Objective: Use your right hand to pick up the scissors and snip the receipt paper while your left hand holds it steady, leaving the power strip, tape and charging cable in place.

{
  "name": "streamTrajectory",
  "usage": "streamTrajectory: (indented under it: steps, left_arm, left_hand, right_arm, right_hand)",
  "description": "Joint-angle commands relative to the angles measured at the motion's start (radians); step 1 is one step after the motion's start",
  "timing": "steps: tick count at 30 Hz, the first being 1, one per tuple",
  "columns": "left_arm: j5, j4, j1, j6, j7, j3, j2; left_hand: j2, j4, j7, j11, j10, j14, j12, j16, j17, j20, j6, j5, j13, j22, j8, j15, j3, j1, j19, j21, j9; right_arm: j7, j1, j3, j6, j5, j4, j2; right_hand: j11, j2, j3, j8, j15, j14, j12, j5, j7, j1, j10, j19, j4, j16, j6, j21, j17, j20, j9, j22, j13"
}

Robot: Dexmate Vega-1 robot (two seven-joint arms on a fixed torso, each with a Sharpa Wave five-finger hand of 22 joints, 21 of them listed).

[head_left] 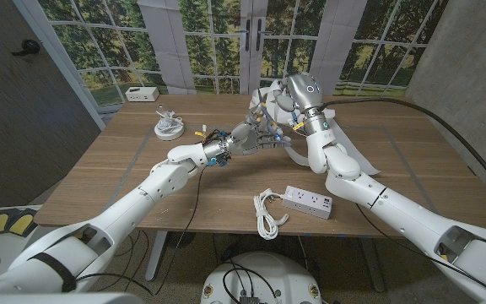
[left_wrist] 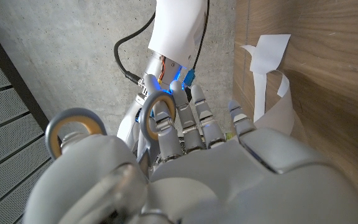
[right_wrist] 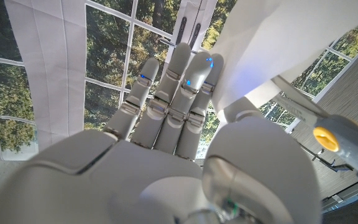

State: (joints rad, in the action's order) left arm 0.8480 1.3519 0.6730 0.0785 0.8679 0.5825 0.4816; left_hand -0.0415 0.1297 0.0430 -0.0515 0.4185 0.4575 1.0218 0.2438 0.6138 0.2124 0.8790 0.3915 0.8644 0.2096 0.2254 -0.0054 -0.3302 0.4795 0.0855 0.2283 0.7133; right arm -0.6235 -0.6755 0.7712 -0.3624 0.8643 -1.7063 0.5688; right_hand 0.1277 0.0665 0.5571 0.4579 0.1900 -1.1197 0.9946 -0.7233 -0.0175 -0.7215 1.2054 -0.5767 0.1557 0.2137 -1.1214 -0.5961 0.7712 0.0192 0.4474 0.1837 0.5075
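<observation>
White receipt paper (head_left: pixel 287 108) hangs raised over the far middle of the wooden counter (head_left: pixel 395 160), with more of it trailing down onto the wood behind the right arm; the left robot hand (head_left: pixel 245 138) reaches in from the left and meets the paper low down, its thumb and a finger through the scissors' handles; the right robot hand (head_left: pixel 270 114) is lifted just beside it, and the right wrist view shows its fingers stretched out with the paper (right_wrist: pixel 272 50) against them and the grey scissors (right_wrist: pixel 328 134), with their yellow pivot, lying beside the thumb, so I judge it is holding the paper, yet the grip itself is not plainly shown.

To do the snip well, I would keep the right robot hand steady and the strip taut; the blades should meet the paper's edge squarely, opened wide enough to take it, and close in one clean stroke; a slack or twisted strip is likely to fold between the blades rather than cut.

Near the front edge lie the white power strip (head_left: pixel 307 201) and a coiled white charging cable (head_left: pixel 267 211) just to its left; another coil of white cable (head_left: pixel 168 127) sits at the far left; a small white box (head_left: pixel 142 94) stands on the counter's far left corner; behind are tall windows onto trees, and grey walls on either side.
</observation>
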Motion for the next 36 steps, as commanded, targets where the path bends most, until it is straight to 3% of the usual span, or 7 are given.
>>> streamTrajectory:
  steps: [1, 3, 5, 11, 36]
  left_arm:
    - [0.002, -0.012, -0.007, -0.004, 0.012, 0.003, -0.002]
    - [-0.001, -0.013, -0.007, -0.003, 0.010, 0.004, -0.002]
    - [0.000, -0.013, -0.008, -0.006, 0.011, 0.004, -0.002]
    - [0.001, -0.018, -0.011, -0.005, 0.014, 0.004, -0.005]
    - [-0.002, -0.026, -0.015, -0.004, 0.003, 0.001, -0.014]
  left_hand:
    - [-0.014, -0.002, 0.022, -0.006, 0.002, 0.003, 0.007, -0.003, 0.003, 0.004, 0.015, -0.005, 0.003, -0.001, -0.001, 0.005, -0.006, 0.000, -0.007, -0.004, 0.002]
    - [-0.014, -0.001, 0.021, -0.005, 0.002, 0.004, 0.008, -0.002, 0.004, 0.004, 0.013, -0.004, 0.002, -0.001, -0.001, 0.005, -0.006, -0.001, -0.007, -0.004, 0.003]
    - [-0.014, -0.001, 0.022, -0.005, 0.001, 0.004, 0.008, -0.002, 0.004, 0.004, 0.015, -0.004, 0.002, -0.001, -0.001, 0.005, -0.006, -0.002, -0.007, -0.004, 0.002]
    - [-0.014, 0.000, 0.020, -0.006, 0.004, 0.004, 0.008, -0.003, 0.004, 0.004, 0.015, -0.003, -0.002, -0.001, -0.001, 0.005, -0.005, -0.002, -0.007, -0.004, 0.003]
    - [-0.011, 0.001, 0.019, -0.008, 0.000, 0.004, 0.015, -0.004, 0.006, 0.004, 0.017, 0.001, 0.000, 0.000, -0.001, 0.003, -0.001, 0.000, -0.007, -0.004, 0.004]
  right_arm:
    - [-0.016, -0.006, -0.009, 0.017, -0.004, -0.001, 0.006]
    - [-0.010, -0.008, -0.009, 0.018, -0.004, -0.007, 0.009]
    - [-0.007, -0.009, -0.009, 0.022, -0.004, -0.008, 0.011]
    - [0.002, -0.010, -0.009, 0.034, -0.004, -0.012, 0.017]
    - [0.001, -0.018, -0.027, 0.062, -0.018, -0.006, 0.030]
  right_hand:
    - [0.013, 0.067, -0.023, -0.034, 0.042, -0.018, 0.008, 0.033, 0.011, -0.036, -0.040, 0.013, -0.009, 0.007, 0.060, -0.006, 0.004, -0.013, 0.000, 0.004, 0.022]
    - [0.025, 0.095, -0.053, -0.067, 0.043, 0.005, 0.023, 0.100, 0.030, -0.033, -0.087, 0.046, -0.014, 0.012, 0.126, 0.001, 0.024, -0.036, 0.014, 0.008, 0.059]
    - [0.029, 0.109, -0.064, -0.083, 0.042, 0.019, 0.024, 0.138, 0.030, -0.030, -0.102, 0.055, -0.020, 0.015, 0.150, 0.000, 0.036, -0.039, 0.022, 0.010, 0.059]
    - [0.036, 0.128, -0.070, -0.110, 0.044, 0.034, 0.031, 0.203, 0.035, -0.032, -0.120, 0.065, -0.032, 0.014, 0.177, -0.004, 0.046, -0.042, 0.027, 0.012, 0.065]
    - [0.036, 0.128, -0.056, -0.130, 0.044, 0.045, 0.043, 0.276, 0.037, -0.041, -0.115, 0.068, -0.043, 0.010, 0.161, -0.012, 0.054, -0.041, 0.035, 0.011, 0.052]
